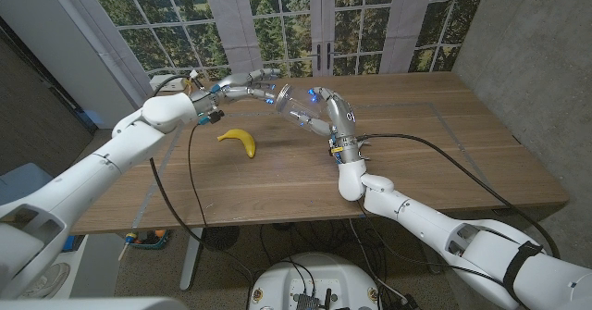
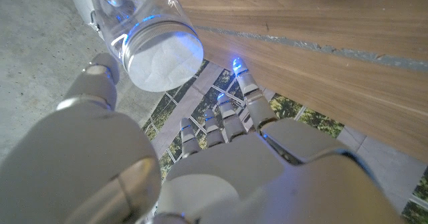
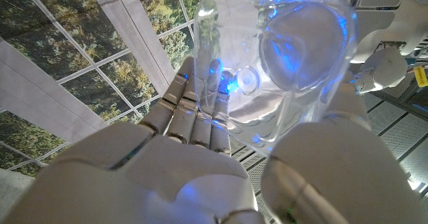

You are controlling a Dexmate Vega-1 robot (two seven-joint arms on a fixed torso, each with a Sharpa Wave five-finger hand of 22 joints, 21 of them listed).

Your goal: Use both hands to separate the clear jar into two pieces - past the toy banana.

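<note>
Wooden table [image 1: 416, 162] lies bare along its near edge and right half. Left of middle sits the toy banana [image 1: 239, 141]. Beyond it, near the far edge, the right hand [image 1: 335, 116] grips the clear jar [image 1: 298, 105] raised and tilted, while the left hand [image 1: 248, 85] reaches in with fingers [image 2: 221, 120] spread beside the jar's lid [image 2: 164, 53].

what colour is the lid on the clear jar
White, ringed by blue light glinting off the jar; the lid on the clear jar shows best in the left wrist view.
</note>
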